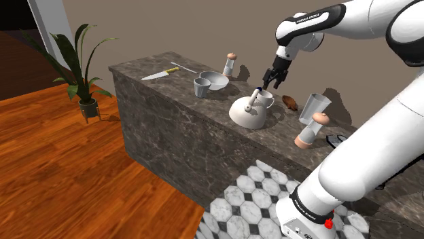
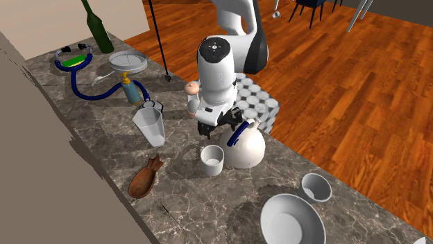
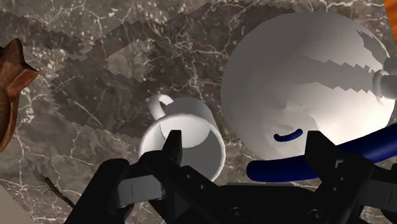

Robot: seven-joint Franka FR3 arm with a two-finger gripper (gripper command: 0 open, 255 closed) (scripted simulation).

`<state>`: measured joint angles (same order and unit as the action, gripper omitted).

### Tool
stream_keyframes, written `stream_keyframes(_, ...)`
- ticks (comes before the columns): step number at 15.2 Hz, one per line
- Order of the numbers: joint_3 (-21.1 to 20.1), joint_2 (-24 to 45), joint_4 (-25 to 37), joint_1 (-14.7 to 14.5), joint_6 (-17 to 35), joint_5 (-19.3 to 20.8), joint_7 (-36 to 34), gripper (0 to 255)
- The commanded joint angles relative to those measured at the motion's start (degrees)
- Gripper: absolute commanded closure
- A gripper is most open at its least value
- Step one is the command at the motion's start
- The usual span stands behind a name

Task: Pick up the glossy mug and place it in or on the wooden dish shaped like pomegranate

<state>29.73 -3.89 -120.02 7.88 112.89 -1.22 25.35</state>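
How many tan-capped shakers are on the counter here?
2. One shaker stands beside the bowl; the other shaker stands beside the clear cup. The arm might hide more.

Counter (image 2: pixel 201 215), dark veined stone. Bearing: white mug (image 2: pixel 212 160), white kettle (image 2: pixel 248 150), brown dish (image 2: pixel 144 179), clear tumbler (image 2: pixel 151 126), white bowl (image 2: pixel 292 220), knife (image 1: pixel 160 73).

"FRANKA EMIKA" on the arm's black band (image 1: pixel 310 18)
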Motion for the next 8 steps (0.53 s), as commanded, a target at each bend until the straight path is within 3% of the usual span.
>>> stream_keyframes(1, 1.3, 5.0, 3.1, 0.8, 0.8, -2.0, 3.1, 0)
stream_keyframes(8, 2.8, 19.3, 13.5, 5.6, 1.4, -8.4, 11.4, 0)
